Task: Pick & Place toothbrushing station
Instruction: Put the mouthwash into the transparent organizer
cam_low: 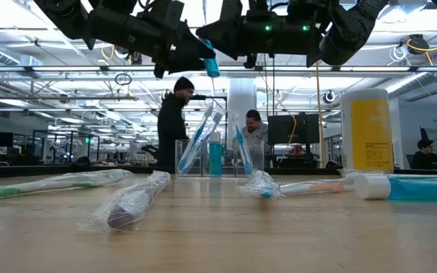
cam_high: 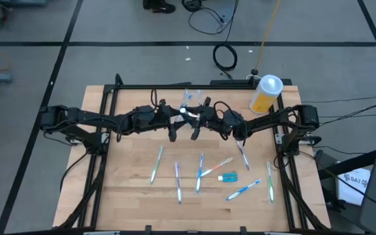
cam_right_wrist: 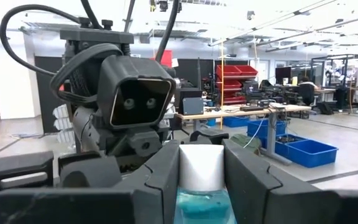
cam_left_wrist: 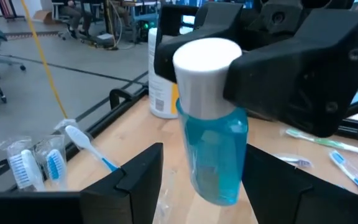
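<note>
We see the mouthwash bottle (cam_left_wrist: pixel 213 146) held in the air above the surface (cam_high: pixel 132 196) — the right end effector (cam_right_wrist: pixel 201 171) grips its white cap. The left end effector (cam_left_wrist: pixel 201 186) stands released around its teal body. The cup (cam_low: pixel 211 155) sits just beyond, brushes inside.

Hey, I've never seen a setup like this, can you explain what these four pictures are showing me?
Two dark robot arms meet over a wooden table. One picture looks straight down, one sits at tabletop level, and two come from cameras on the arms' wrists. The right gripper holds a teal mouthwash bottle by its white cap, between the open fingers of the left gripper. Wrapped toothbrushes lie on the table, a clear cup holds more, and a yellow bottle stands at the far corner.
</note>
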`<act>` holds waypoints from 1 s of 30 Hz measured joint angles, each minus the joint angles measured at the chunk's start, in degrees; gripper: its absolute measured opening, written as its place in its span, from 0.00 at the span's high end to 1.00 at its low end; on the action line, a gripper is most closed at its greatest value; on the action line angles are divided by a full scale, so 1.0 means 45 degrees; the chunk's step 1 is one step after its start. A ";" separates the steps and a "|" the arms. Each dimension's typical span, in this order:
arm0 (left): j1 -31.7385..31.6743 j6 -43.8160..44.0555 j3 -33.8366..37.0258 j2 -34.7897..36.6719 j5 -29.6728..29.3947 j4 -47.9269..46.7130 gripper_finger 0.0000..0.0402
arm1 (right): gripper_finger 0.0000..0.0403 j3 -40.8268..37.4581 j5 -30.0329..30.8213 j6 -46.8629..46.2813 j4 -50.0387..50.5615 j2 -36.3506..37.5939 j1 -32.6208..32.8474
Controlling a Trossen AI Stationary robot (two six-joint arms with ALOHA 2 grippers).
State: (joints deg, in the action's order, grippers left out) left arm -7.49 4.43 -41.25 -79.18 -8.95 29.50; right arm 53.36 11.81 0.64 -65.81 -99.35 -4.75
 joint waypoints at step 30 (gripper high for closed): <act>-0.0083 -0.0541 0.0000 0.0000 0.0071 -0.0404 0.71 | 0.65 0.0010 -0.0060 0.1431 0.0870 0.0133 -0.0105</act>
State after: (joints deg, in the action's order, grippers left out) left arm -7.86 1.99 -41.25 -79.18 -8.63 27.68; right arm 53.41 11.54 7.08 -61.90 -98.75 -5.23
